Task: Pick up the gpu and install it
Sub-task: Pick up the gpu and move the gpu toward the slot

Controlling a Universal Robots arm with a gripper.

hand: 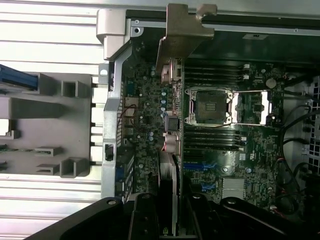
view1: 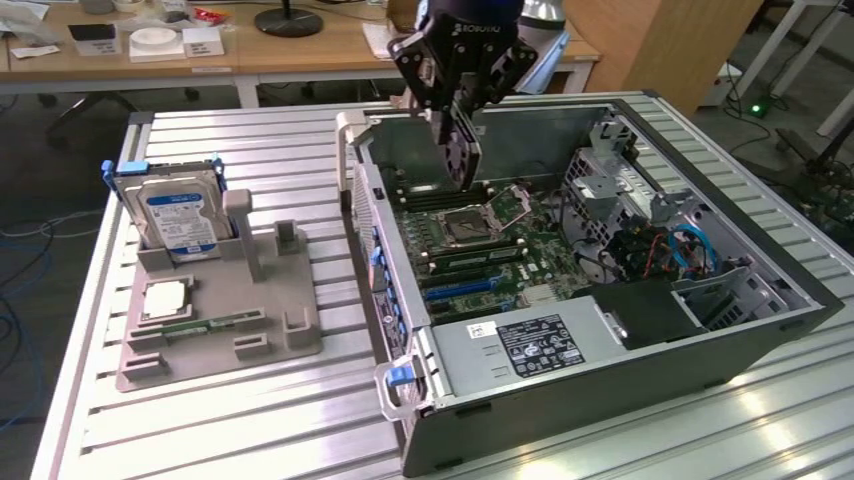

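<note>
Exterior view: the gripper [view1: 458,112] is reaching down from above into the open computer case [view1: 601,400], which is lying on its side on the slatted table [view1: 240,420]. Its fingers are clamping the gpu [view1: 462,152], gripping the dark card by its upper part so that it is hanging upright, edge-down, over the far end of the motherboard [view1: 494,250], just beside the CPU socket [view1: 474,222]. Whether the card's lower edge is touching the board is not clear. Toward the exterior view's left, well apart from the case, a gray holder [view1: 267,300] is carrying a silver hard drive [view1: 180,220] with a blue label, standing on end. Wrist view: the gripper [hand: 170,222] is looking straight down along the gpu [hand: 169,175], which is showing edge-on as a narrow strip pinched between the two dark fingers [hand: 145,215]. Its metal end bracket [hand: 182,35] is sitting by the case wall. The CPU socket [hand: 210,107] is lying just beside the card, on the motherboard [hand: 250,150], and the gray holder [hand: 35,115] is resting outside the case.
</note>
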